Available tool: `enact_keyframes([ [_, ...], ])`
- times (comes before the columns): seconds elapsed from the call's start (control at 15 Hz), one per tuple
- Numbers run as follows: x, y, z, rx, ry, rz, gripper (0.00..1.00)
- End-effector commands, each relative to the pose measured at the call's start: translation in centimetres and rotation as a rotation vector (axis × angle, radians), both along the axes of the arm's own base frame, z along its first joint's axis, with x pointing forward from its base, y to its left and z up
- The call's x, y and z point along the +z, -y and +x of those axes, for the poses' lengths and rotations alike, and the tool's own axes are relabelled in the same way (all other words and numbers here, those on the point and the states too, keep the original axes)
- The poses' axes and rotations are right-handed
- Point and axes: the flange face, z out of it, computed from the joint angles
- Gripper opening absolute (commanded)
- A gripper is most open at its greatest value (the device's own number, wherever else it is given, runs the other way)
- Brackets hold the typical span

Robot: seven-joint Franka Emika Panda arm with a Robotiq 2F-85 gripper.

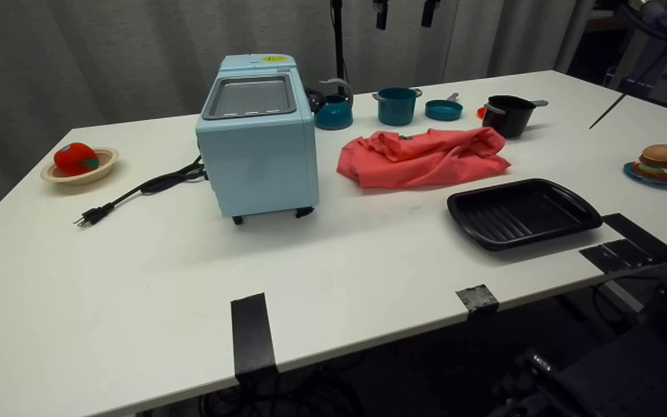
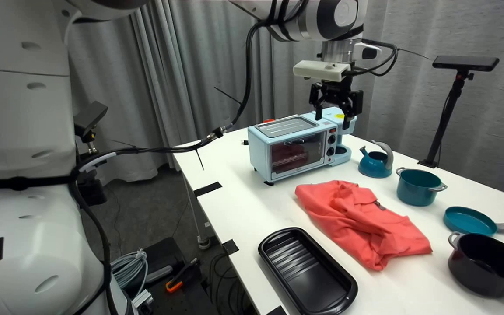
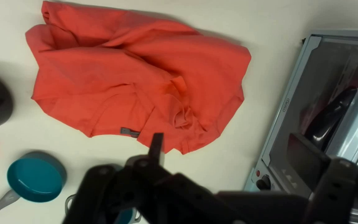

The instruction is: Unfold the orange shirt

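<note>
The orange shirt lies crumpled and folded in a bundle on the white table, in both exterior views. In the wrist view the shirt shows several folds, a bunched spot at its lower right and a dark neck tag along its lower edge. My gripper is open and empty, high above the table beside the light-blue appliance. Its fingertips also show at the top edge of an exterior view. In the wrist view the fingers of the gripper are wide apart and touch no cloth. The shirt's underside is hidden.
The light-blue oven appliance stands beside the shirt. A black baking tray lies on its near side. A teal kettle, teal pot, teal pan and black pot line the far side. A toy burger sits farther off.
</note>
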Motion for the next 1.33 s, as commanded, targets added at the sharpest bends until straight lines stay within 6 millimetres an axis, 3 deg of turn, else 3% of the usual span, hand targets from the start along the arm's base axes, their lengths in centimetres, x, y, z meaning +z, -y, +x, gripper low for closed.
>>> enact_keyframes([
  [0.0, -2.3, -0.4, 1.4, -0.004, -0.025, 0.017, 1.00],
  [0.53, -11.7, -2.8, 4.8, -0.017, -0.117, 0.013, 1.00],
  [0.93, -16.6, -3.1, 7.0, -0.053, -0.146, 0.003, 1.00],
  [1.27, -20.2, -2.1, 8.3, -0.086, -0.177, -0.013, 1.00],
])
